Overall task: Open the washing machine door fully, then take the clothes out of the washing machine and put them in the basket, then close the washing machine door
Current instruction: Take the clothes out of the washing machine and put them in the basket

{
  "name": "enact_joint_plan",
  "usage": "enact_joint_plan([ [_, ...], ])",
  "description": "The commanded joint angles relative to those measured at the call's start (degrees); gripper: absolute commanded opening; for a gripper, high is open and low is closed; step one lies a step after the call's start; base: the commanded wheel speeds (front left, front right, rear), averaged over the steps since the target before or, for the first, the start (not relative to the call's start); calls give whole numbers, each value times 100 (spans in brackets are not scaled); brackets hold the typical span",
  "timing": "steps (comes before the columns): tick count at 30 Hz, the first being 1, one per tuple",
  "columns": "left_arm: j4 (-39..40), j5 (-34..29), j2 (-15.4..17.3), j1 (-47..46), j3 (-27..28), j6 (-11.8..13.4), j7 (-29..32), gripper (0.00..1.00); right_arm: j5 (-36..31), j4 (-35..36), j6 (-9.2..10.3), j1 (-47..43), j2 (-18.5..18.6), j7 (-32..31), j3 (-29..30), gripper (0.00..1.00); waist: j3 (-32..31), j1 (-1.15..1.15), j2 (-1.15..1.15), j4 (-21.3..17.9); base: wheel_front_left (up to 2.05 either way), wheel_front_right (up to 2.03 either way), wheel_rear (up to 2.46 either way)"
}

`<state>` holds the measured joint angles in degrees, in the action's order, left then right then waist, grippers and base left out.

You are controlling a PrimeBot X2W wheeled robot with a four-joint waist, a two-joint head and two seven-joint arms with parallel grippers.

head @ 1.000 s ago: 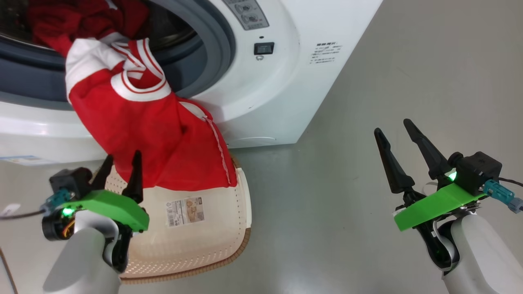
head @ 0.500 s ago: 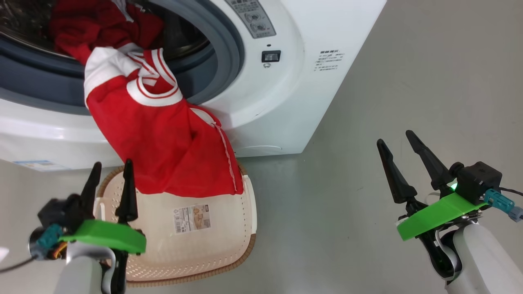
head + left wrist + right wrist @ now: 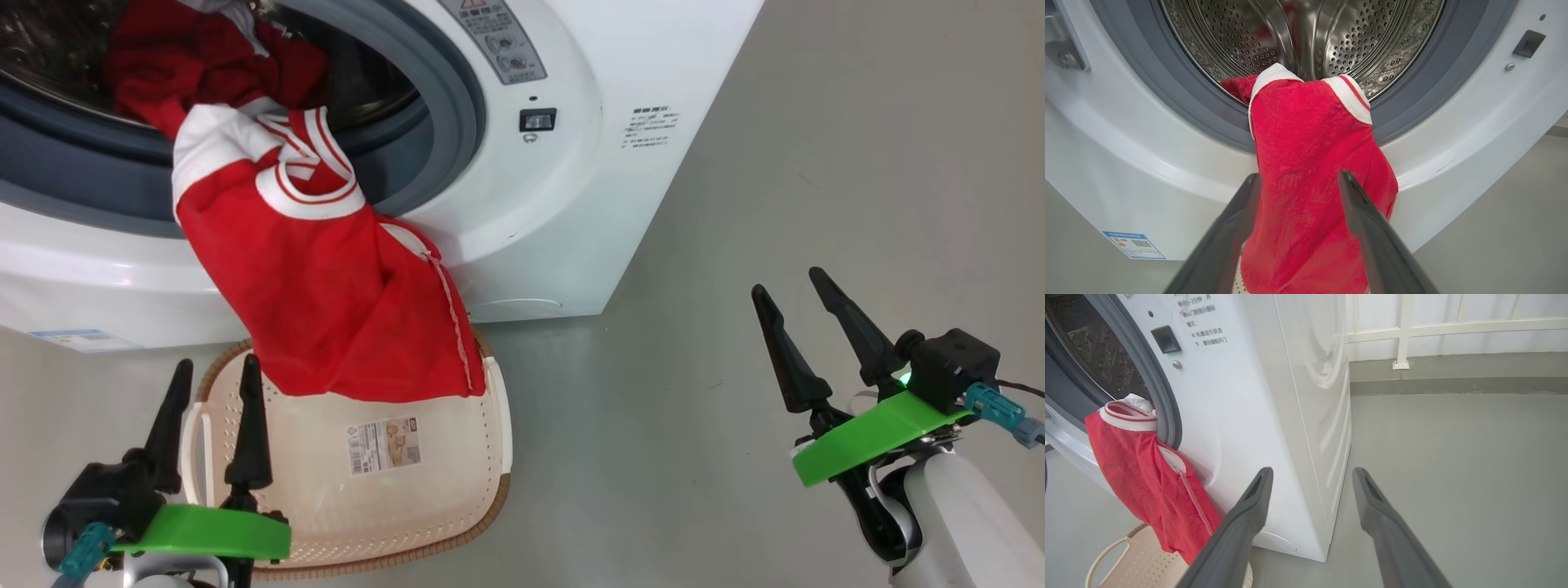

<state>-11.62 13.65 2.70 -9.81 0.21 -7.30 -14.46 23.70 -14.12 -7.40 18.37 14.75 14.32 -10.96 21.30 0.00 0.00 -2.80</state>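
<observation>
The red clothes (image 3: 326,286) with white trim hang out of the washing machine (image 3: 522,204) over its grey rubber ring, their lower end dangling above the cream basket (image 3: 457,490) on the floor. More red fabric lies inside the drum (image 3: 1310,36). The door is out of view. My left gripper (image 3: 214,371) is open at the basket's left rim, below and in front of the hanging clothes (image 3: 1306,183), holding nothing. My right gripper (image 3: 786,282) is open over the bare floor to the right of the machine (image 3: 1290,416). The clothes (image 3: 1147,477) and basket (image 3: 1139,563) also show in the right wrist view.
Grey floor (image 3: 816,122) spreads to the right of the machine. A pale railing and low wall (image 3: 1412,335) stand behind it. A small blue-bordered label (image 3: 1133,245) sits low on the machine's front.
My left gripper has drawn back and up from the hanging clothes, fingers still open. The head camera shifted slightly. The right gripper and the clothes stayed put.
</observation>
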Motion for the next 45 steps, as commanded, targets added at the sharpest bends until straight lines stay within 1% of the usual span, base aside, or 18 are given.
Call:
enact_joint_plan([
  [1, 195, -54, 71, 70, 210, -12, -53, 100, -12, 111, -9, -172, 49, 68, -133, 100, -9, 0, 0, -1, 0, 0, 0],
  [6, 239, -74, 48, 31, 199, -15, -53, 100, -9, 115, -9, -190, 50, 68, -150, 100, -29, 0, 0, -12, 0, 0, 0],
  [11, 42, 68, 59, -284, 118, -17, -53, 100, -18, 136, -9, -182, 44, 68, -119, 100, 11, 0, 0, 7, 0, 0, 0],
  [16, -414, 281, 280, -914, -41, -18, -53, 100, -33, 152, -9, -130, 14, 68, -129, 100, 117, 0, 0, 4, 0, 0, 0],
  [23, -1512, 650, 680, -1937, -473, -18, -53, 100, -47, 161, -9, 6, -30, 68, -158, 100, 298, 0, 0, -42, 0, 0, 0],
  [28, -2279, 849, 869, -2479, -566, -18, -53, 100, -51, 167, -9, 63, -66, 68, -175, 100, 373, 0, 0, -100, 0, 0, 0],
  [31, -2609, 994, 944, -2687, -676, -18, -53, 100, -45, 166, -9, 85, -77, 68, -179, 100, 404, 0, 0, -139, 0, 0, 0],
  [35, -2887, 1403, 1021, -2887, -1012, -18, -53, 100, -43, 170, -9, 95, -79, 68, -161, 100, 433, 0, 0, -160, 0, 0, 0],
  [36, -2887, 1403, 1021, -2887, -1012, -18, -53, 100, -43, 170, -9, 95, -79, 68, -161, 100, 433, 0, 0, -160, 0, 0, 0],
  [41, -3058, 1944, 1240, -3093, -1496, -18, -53, 100, -49, 169, -9, 130, -75, 68, -156, 100, 453, 0, 0, -171, 0, 0, 0],
  [42, -3074, 2021, 1275, -3127, -1559, -18, -53, 97, -53, 172, -9, 137, -73, 68, -152, 100, 455, 0, 0, -169, 0, 0, 0],
  [43, -3088, 2087, 1306, -3157, -1617, -18, -53, 47, -57, 174, -9, 141, -71, 68, -149, 100, 455, 0, 0, -167, 0, 0, 0],
  [44, -3101, 2142, 1333, -3185, -1665, -18, -53, 11, -60, 175, -9, 143, -70, 68, -144, 100, 455, 0, 0, -162, 0, 0, 0],
  [45, -3112, 2192, 1352, -3206, -1714, -18, -53, 0, -63, 177, -9, 145, -67, 68, -139, 100, 456, 0, 0, -156, 0, 0, 0],
])
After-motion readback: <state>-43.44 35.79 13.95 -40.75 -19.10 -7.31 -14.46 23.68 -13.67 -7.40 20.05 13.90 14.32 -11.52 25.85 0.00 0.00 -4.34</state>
